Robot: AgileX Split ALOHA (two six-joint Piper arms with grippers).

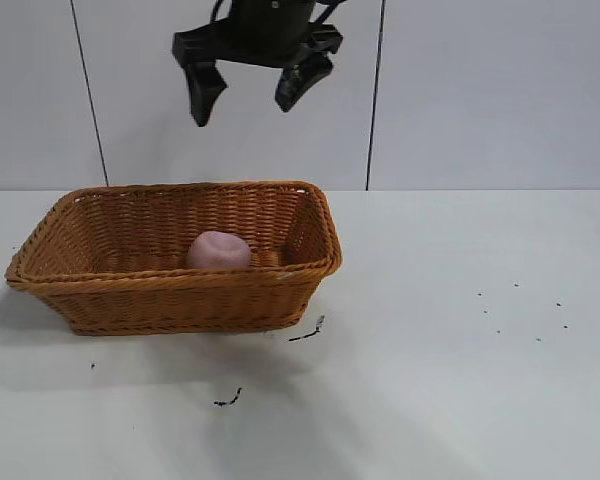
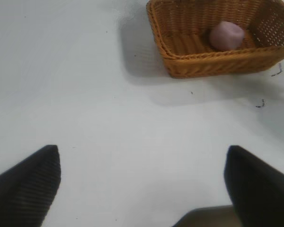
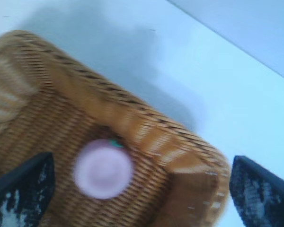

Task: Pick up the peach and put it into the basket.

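Note:
The dusty-pink peach (image 1: 219, 251) lies inside the orange-brown wicker basket (image 1: 180, 300), right of its middle, on the left half of the white table. My right gripper (image 1: 245, 105) hangs high above the basket, open and empty. In the right wrist view the peach (image 3: 103, 169) sits on the basket floor (image 3: 146, 127) below the open right gripper (image 3: 142, 161). My left gripper (image 2: 142, 156) is open and empty over bare table, far from the basket (image 2: 213, 64) and the peach (image 2: 226, 35). It does not show in the exterior view.
Small dark scraps lie on the table near the basket's front right corner (image 1: 305, 333) and further forward (image 1: 228, 400). Tiny specks dot the table at the right (image 1: 520, 310). A white panelled wall stands behind.

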